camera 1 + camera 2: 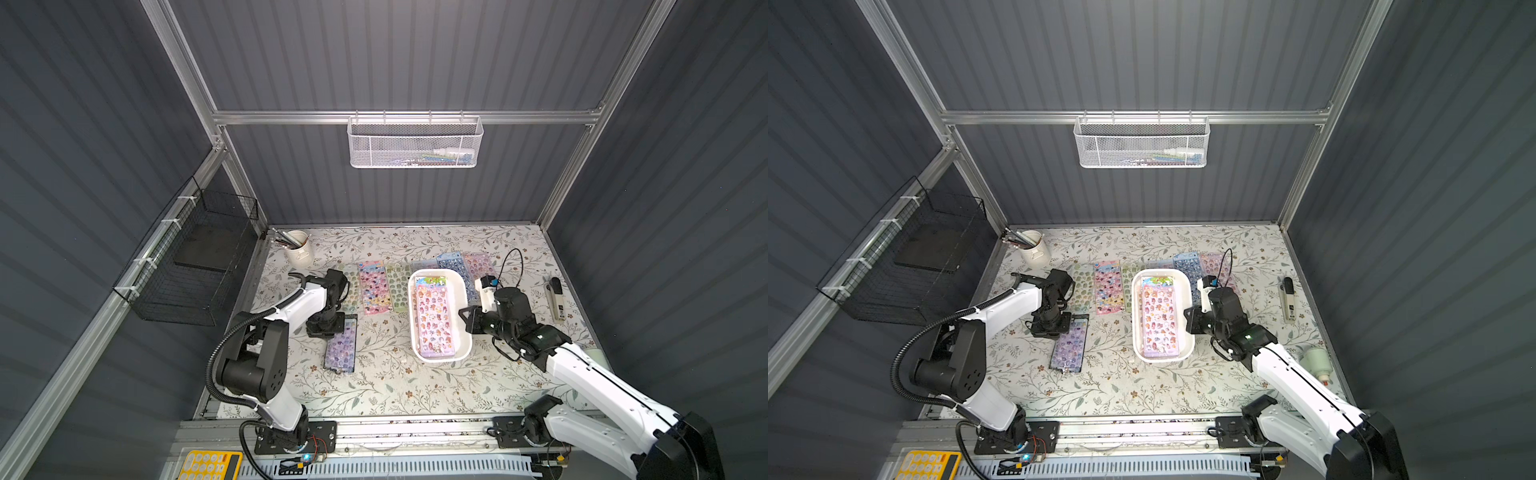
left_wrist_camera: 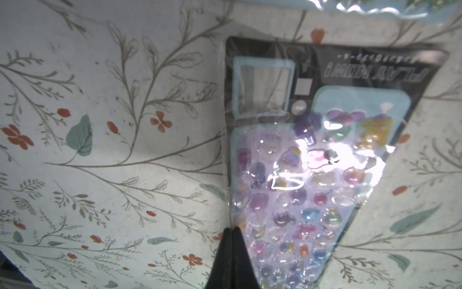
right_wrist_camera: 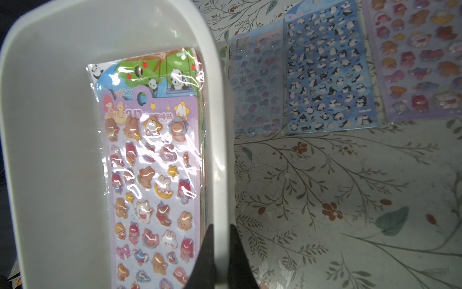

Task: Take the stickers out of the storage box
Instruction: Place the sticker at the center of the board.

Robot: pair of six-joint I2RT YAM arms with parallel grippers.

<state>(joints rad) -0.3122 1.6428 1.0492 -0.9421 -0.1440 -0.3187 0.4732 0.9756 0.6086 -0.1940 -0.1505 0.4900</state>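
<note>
Your right gripper (image 3: pixel 221 229) clamps the right-hand wall of the storage box (image 1: pixel 411 320), centre frame in both top views, apparently to steady it. The remaining stickers (image 1: pixel 434 320) lie flat inside. Left of centre, your left gripper (image 2: pixel 232 229) is clenched on the sleeve edge of the purple sheet (image 1: pixel 341 349), likely setting it on the table (image 1: pixel 415 386).

Storage box (image 1: pixel 440 358) on table (image 1: pixel 395 395), right of centre, long axis running front to back. Stickers (image 1: pixel 434 320) stacked inside.

Right gripper (image 3: pixel 221 227) astride box's right wall, one finger inside, one outside, clamped on it.

Three sheets (image 1: pixel 374 286) side by side just left of box, toward back. Three more (image 1: pixel 455 266) behind box's right rear corner.

Single sheet (image 1: pixel 341 349) apart, front-left of box, flat on table. Left gripper (image 2: pixel 232 229) pinched on its edge.

Cup (image 1: pixel 299 249) in back-left corner. Small tool (image 1: pixel 556 301) near right edge.

Mesh basket (image 1: pixel 415 143) on back wall. Wire basket (image 1: pixel 187 266) on left wall. Calculator (image 1: pixel 210 465) before table, front left.
</note>
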